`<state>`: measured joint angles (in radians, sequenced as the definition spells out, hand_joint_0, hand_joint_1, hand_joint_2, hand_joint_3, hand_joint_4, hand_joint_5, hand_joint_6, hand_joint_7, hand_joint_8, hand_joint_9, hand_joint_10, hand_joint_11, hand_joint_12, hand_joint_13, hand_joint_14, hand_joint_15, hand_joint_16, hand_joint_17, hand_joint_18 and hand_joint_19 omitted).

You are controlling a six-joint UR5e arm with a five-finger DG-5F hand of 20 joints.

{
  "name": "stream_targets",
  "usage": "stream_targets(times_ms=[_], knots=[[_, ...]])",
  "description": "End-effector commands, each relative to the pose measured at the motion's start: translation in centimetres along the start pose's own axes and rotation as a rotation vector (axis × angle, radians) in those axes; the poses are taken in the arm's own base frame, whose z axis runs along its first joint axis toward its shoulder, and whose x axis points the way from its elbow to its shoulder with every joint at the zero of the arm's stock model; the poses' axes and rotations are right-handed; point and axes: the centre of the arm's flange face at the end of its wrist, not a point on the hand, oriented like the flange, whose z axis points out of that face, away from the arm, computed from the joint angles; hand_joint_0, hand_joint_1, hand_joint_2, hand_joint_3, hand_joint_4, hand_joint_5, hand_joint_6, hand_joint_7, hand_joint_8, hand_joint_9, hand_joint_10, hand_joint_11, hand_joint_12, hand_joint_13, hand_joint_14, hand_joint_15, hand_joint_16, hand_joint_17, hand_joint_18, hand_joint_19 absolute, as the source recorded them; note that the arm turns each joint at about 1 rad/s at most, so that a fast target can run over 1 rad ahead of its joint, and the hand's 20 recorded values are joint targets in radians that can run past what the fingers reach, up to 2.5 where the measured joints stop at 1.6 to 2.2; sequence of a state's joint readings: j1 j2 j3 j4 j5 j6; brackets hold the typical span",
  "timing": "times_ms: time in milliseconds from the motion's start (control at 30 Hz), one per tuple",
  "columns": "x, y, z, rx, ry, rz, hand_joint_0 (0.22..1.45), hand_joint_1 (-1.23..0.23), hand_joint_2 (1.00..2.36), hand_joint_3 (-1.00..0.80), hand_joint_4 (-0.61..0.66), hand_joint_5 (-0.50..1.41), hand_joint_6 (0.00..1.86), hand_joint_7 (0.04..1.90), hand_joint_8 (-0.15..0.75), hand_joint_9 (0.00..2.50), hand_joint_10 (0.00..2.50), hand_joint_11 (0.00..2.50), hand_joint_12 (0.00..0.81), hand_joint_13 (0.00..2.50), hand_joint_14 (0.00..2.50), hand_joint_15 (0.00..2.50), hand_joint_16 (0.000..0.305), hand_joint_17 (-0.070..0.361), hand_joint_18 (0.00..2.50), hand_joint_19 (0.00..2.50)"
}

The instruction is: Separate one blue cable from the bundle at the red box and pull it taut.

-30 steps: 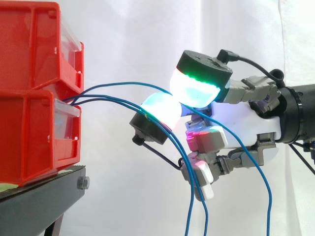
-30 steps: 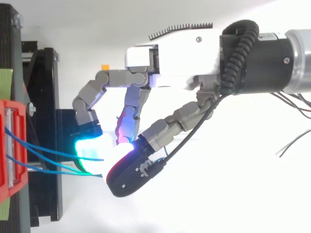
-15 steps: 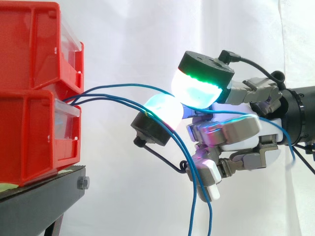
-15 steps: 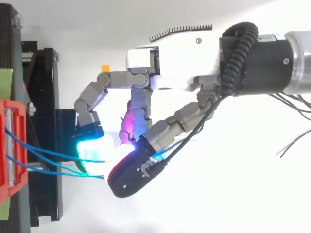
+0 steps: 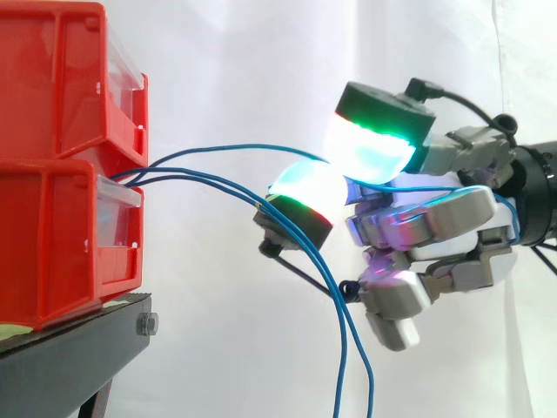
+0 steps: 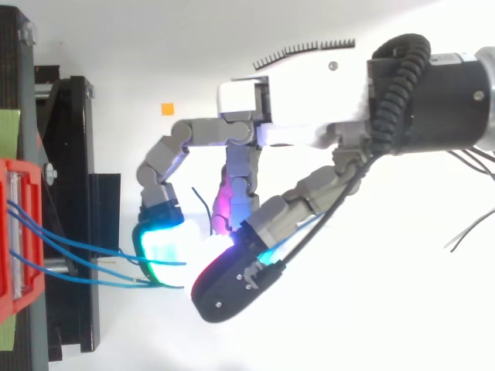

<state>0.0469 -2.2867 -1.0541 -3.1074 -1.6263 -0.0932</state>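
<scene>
Robot hand (image 5: 435, 228) is right of the red bins (image 5: 52, 235), level with the seam between them and well clear of their fronts. It is closed: two glowing pads (image 5: 370, 152) meet on one blue cable (image 5: 252, 147). The lower fingers are curled over the length that runs on past the pads toward the wrist.

Cable route: it leaves the bins at the gap between upper and lower bin, arcs up and away from them, then drops into the pinch. Two other cables (image 5: 344, 348) leave the same gap, pass in front of the lower pad and hang down. They look outside the grasp, as far as I can tell.

Change over the last second:
- The hand is farther from the bins in both views. The top view shows more open space between the pads and the stand (image 6: 69, 154).
- The lower fingers, then loosely spread, are now folded in.
- The held cable's trailing part, which hung down on the side of the hand away from the bins, is now gathered up inside the hand.

Reading: separation looks done, with one cable in and two out. The pull has begun but is not finished. The span from bins to pads bows upward, so slack remains and more travel away from the bins is needed.

Risks: the cable slipping through the pads, or the lower pad snagging the two loose cables just beside it.
</scene>
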Motion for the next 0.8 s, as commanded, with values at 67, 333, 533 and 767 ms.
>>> stream_targets(times_ms=[67,333,533,767], knots=[[0.06,0.73,-1.39,0.057,0.026,0.003,0.63,-0.91,1.01,-0.02,-0.23,-0.01,0.89,1.06,0.258,1.29,0.03,0.68,0.289,1.15,0.02,0.67,0.042,0.094,0.94,0.61],[0.05,0.82,-1.97,0.087,0.034,0.013,0.63,-0.91,1.01,-0.02,-0.23,0.00,0.89,1.06,0.381,1.33,0.02,0.37,0.284,1.12,0.02,0.58,0.043,0.098,0.95,0.58],[0.06,0.70,-1.95,0.090,0.033,0.044,0.62,-0.90,1.01,-0.03,-0.21,0.00,0.88,1.08,0.474,1.52,0.01,0.25,0.266,1.15,0.02,0.55,0.043,0.096,0.97,0.60],[0.05,0.82,-1.97,0.088,0.032,0.077,0.62,-0.89,1.01,-0.05,-0.20,-0.01,0.88,1.08,0.420,1.72,0.02,0.52,0.265,1.16,0.02,0.59,0.042,0.095,0.95,0.61]])
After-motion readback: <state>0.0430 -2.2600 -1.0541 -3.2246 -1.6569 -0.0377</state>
